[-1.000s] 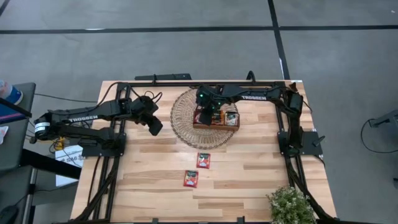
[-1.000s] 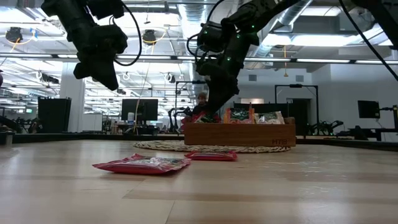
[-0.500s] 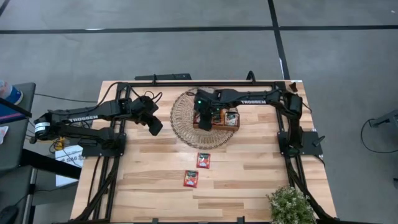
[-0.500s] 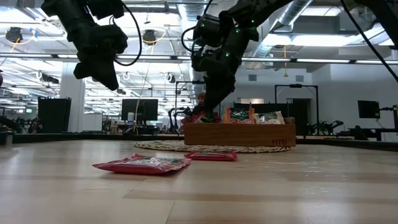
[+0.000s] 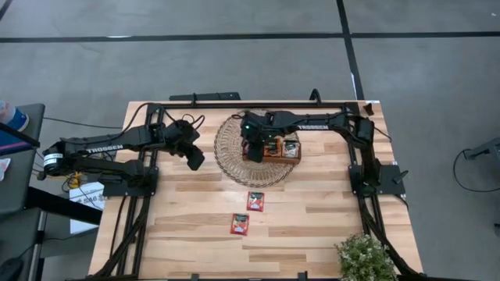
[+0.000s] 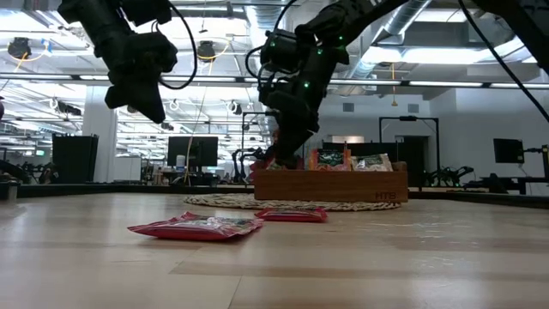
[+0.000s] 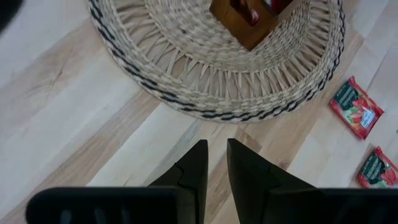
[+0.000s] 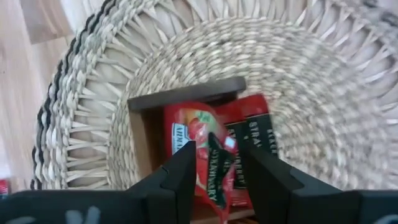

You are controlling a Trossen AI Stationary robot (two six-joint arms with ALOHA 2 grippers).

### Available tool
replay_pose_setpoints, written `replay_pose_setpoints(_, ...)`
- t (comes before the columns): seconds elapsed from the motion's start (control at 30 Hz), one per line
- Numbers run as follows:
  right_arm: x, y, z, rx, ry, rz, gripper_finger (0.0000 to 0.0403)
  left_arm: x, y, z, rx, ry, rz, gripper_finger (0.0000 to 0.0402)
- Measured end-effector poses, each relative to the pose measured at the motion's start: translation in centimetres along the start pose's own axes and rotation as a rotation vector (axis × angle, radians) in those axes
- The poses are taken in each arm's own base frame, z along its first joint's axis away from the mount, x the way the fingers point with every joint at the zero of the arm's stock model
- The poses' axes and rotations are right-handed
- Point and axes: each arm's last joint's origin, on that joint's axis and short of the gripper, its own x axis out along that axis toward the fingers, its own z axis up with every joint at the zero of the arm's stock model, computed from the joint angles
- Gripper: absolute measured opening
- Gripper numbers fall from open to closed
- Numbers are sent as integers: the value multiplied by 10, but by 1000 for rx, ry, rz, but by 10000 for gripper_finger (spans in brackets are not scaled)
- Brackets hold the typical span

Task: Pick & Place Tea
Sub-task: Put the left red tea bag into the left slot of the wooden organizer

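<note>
My right gripper (image 5: 254, 146) hangs over the left compartment of the brown wooden tray (image 5: 275, 157), part open over a red tea sachet (image 8: 200, 132). The tray stands on a round woven mat (image 5: 228, 148) and holds more sachets (image 8: 254, 132). Two red sachets (image 5: 255, 200) (image 5: 240, 224) lie flat on the table nearer the front. My left gripper (image 5: 194, 160) hovers above bare table to the left of the mat. Its fingers are nearly together, with nothing between them (image 7: 215, 163). My right gripper holds its two fingers apart over the red sachet, at the sachet's two side edges (image 8: 205, 163). The fingers slant steeply down from above. The sachet lies tilted below them, in the tray's left compartment. I cannot tell whether they touch it.
The tray's middle and right compartments hold standing sachets (image 6: 332, 158) (image 6: 374, 161). A potted plant (image 5: 366, 257) stands at the table's near right corner. Black frame rails run along the table's left, right and far sides.
My right gripper has shifted a little toward the table's left edge and slightly down.
</note>
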Motion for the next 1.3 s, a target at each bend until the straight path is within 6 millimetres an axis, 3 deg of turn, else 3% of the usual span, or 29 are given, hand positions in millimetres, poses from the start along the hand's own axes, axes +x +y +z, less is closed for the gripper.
replay_pose_setpoints(0.73,-2,-1,8,-33,-66,-8,118,0,-1,1,38,-11,-9,50)
replay_pose_setpoints(0.87,-2,-1,5,-25,-37,-6,118,0,-1,1,41,-11,-10,50)
replay_pose_setpoints(1.07,-18,6,-5,-54,55,-5,118,0,-1,1,41,-11,-12,50)
replay_pose_setpoints(1.3,-12,2,-2,-78,30,-54,118,0,-1,2,45,-18,-15,50)
